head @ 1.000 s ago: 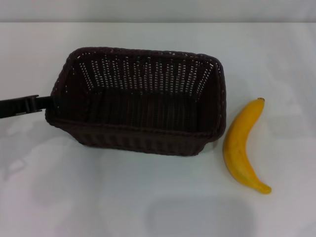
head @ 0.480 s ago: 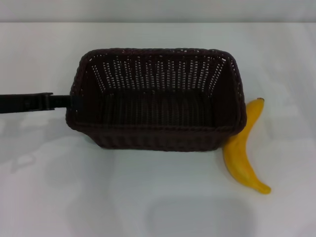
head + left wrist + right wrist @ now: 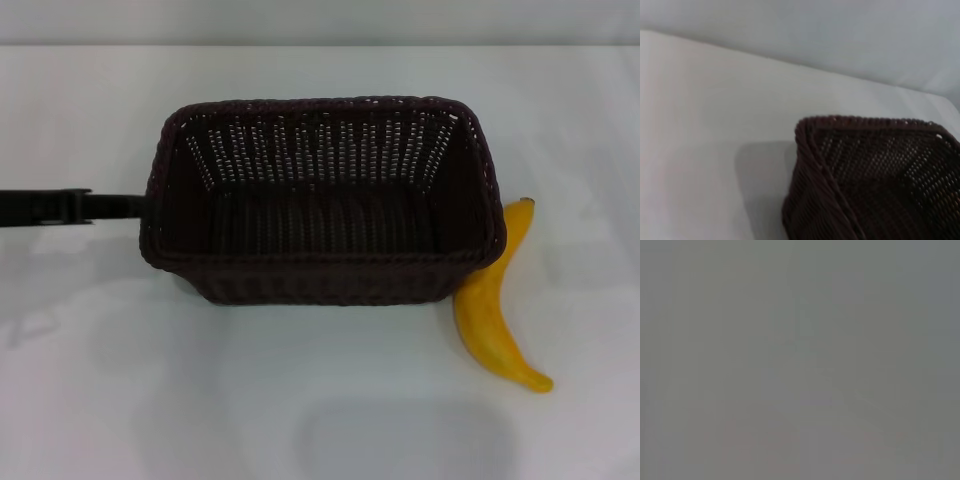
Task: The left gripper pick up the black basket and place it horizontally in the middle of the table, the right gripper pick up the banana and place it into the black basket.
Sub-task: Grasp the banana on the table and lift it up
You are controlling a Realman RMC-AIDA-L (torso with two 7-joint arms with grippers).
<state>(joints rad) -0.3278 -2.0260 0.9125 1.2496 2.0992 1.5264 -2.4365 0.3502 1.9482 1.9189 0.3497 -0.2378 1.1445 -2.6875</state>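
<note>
The black basket (image 3: pixel 320 285) sits lengthwise across the middle of the white table (image 3: pixel 300 420), open side up and empty. My left gripper (image 3: pixel 140 206) reaches in from the left as a slim black finger and meets the basket's left wall, letting go of it. The left wrist view shows one basket corner (image 3: pixel 850 170) close up. The yellow banana (image 3: pixel 490 325) lies just right of the basket, touching its right front corner, its upper part partly hidden behind the rim. My right gripper is out of view; the right wrist view shows only flat grey.
The table's far edge (image 3: pixel 320 44) runs along the top of the head view, with a grey wall behind it. White surface lies in front of the basket and to its left.
The basket has moved to the right with my left gripper and turned to lie level across the table. Its right corner now touches and partly covers the banana, which has barely moved.
</note>
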